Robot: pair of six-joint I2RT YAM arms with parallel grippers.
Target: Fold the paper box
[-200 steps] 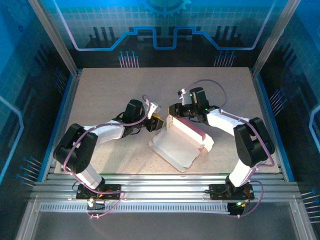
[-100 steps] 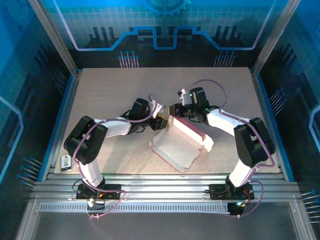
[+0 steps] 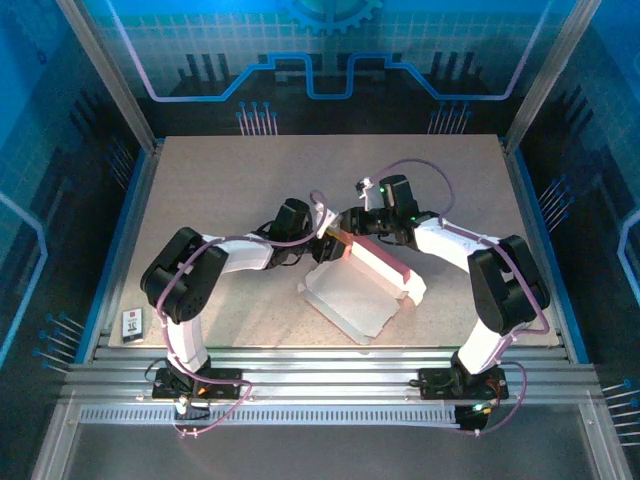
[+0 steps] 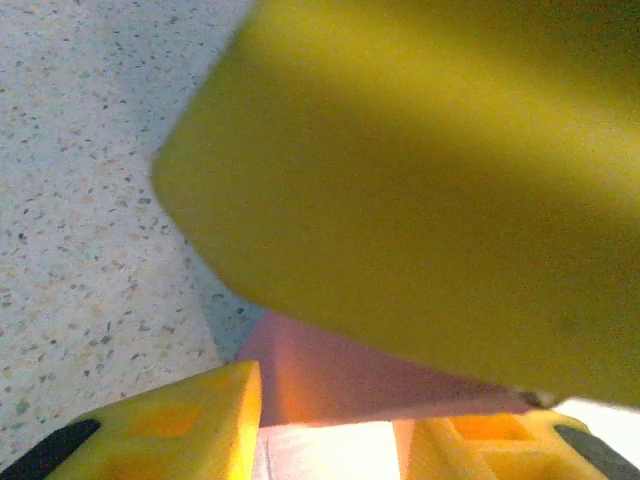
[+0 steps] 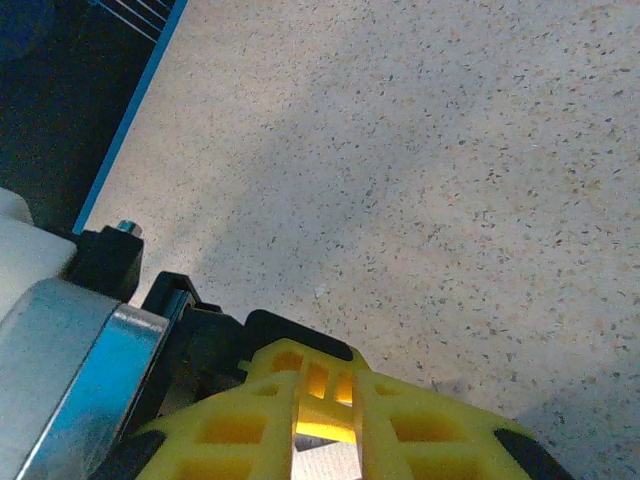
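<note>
Where the two arms meet at the middle of the tabletop, the paper box lies partly folded, with its pale inner side up and a pink wall along its far-right edge. Left claw: yellow fingers apart, astride a pink flap; grip cannot be told. Right claw: a narrow slit between its jaws; any hold cannot be told.

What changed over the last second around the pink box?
The left claw swung right, from just short of the paper box to its far left corner, beside the right claw. Its arm uncovered a small dark card at the near left. The right claw and the box stayed roughly in place.
</note>
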